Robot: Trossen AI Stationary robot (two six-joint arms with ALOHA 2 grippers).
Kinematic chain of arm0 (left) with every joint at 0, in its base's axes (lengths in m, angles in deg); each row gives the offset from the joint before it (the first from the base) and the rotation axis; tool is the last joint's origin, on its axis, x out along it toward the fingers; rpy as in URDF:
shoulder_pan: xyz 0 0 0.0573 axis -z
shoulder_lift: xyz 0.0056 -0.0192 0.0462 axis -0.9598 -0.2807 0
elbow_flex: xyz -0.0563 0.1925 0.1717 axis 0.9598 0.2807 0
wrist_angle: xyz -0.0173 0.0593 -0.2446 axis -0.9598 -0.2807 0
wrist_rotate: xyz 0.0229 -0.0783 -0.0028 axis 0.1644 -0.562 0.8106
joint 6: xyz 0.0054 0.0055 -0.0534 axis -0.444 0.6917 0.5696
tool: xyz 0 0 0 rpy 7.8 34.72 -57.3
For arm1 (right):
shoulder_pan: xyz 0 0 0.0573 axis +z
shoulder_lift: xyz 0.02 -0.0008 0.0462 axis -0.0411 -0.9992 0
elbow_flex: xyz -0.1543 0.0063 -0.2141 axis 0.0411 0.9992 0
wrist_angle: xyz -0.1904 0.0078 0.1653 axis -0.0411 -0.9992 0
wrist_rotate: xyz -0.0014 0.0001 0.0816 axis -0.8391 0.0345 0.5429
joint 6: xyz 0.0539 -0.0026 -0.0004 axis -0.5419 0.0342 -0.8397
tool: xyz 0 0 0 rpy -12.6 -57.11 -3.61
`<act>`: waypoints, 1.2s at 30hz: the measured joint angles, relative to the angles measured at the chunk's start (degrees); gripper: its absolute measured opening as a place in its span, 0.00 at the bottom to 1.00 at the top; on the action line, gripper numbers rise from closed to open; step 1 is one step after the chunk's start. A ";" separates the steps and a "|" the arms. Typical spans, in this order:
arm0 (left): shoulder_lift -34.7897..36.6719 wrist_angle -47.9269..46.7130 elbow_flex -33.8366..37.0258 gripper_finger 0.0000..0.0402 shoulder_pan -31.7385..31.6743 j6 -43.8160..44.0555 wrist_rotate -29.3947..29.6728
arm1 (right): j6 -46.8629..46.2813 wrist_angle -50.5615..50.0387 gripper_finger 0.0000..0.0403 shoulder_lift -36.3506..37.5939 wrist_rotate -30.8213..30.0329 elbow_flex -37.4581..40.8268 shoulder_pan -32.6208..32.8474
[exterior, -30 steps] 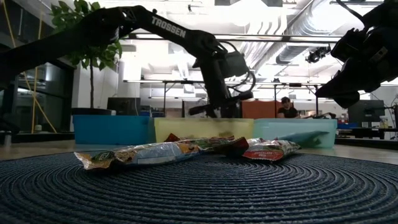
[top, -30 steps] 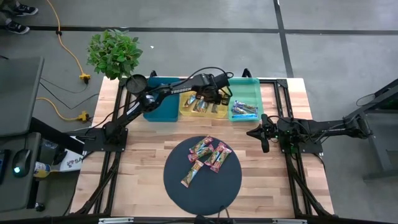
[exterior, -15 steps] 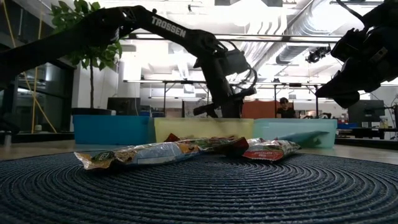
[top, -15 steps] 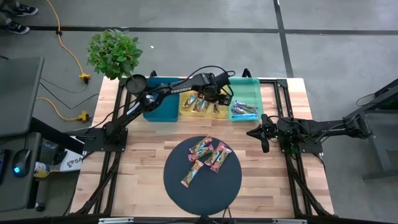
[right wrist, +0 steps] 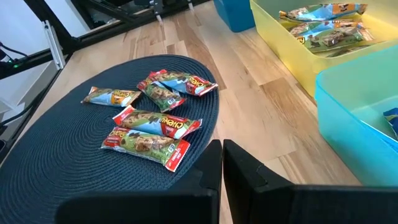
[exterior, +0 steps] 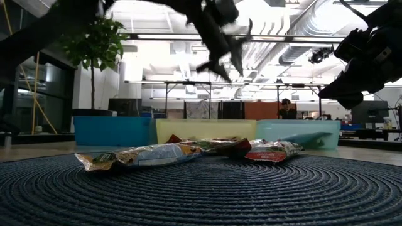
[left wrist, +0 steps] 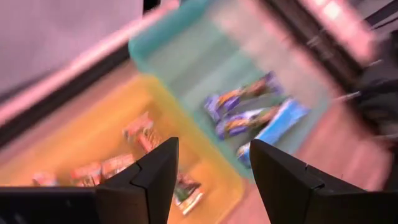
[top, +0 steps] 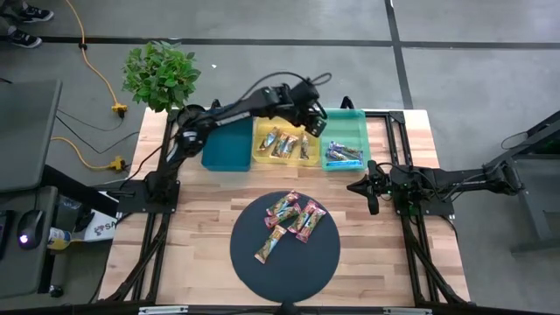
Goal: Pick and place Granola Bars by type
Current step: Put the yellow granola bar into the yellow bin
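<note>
High view. Left arm stretched from its base at table's left toward the far trays, elbow raised; left gripper [top: 313,112] hangs over the yellow tray [top: 260,158] near its border with the teal tray [top: 357,117]. Right arm lies low along the right side, right gripper [top: 371,198] just off the mat [top: 284,262], fingers pressed together. Blue tray [top: 225,150] sits left of the yellow one. Bars [top: 292,219] lie clustered on the mat's far half; more in the yellow tray, blue-wrapped ones in the teal tray. Table is light butcher-block wood [top: 201,227]; grey floor around, potted plant [top: 160,74] at the far-left corner, yellow cable on the floor.

Low view. Left gripper [exterior: 221,61] high above the trays, fingers spread, nothing between them. Right arm bulks dark at upper right. Bars [exterior: 144,155] lie flat on the woven mat, three trays behind. Room beyond: ducts, ceiling lights, a person far back.

Left wrist view. Two dark fingers [left wrist: 155,177] well apart, empty, above the yellow tray [left wrist: 93,140] with orange-wrapped bars and the teal tray [left wrist: 186,50] with blue bars [left wrist: 249,115]. Blurred.

Right wrist view. Fingers [right wrist: 211,168] closed together, empty, near the mat's edge. Five bars [right wrist: 152,124] on the mat; yellow and teal trays beside.
</note>
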 joint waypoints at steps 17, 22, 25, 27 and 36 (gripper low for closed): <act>18.68 -0.39 0.00 0.48 3.83 -13.08 2.89 | 0.00 -0.01 0.00 -0.02 -0.01 -0.01 -0.01; 21.43 -0.45 0.00 0.48 7.15 -18.40 3.08 | 0.00 -0.04 0.00 -0.02 -0.01 -0.01 0.02; 22.72 0.09 0.02 0.48 9.29 -20.66 4.24 | 0.00 0.00 0.00 -0.02 -0.01 -0.01 -0.01; 23.52 1.36 0.02 0.48 10.92 -21.97 5.03 | 0.00 0.00 0.00 -0.02 -0.01 -0.01 0.00; 27.89 0.22 0.02 0.48 15.83 -22.73 6.71 | 0.00 0.00 0.00 -0.02 -0.01 -0.01 -0.01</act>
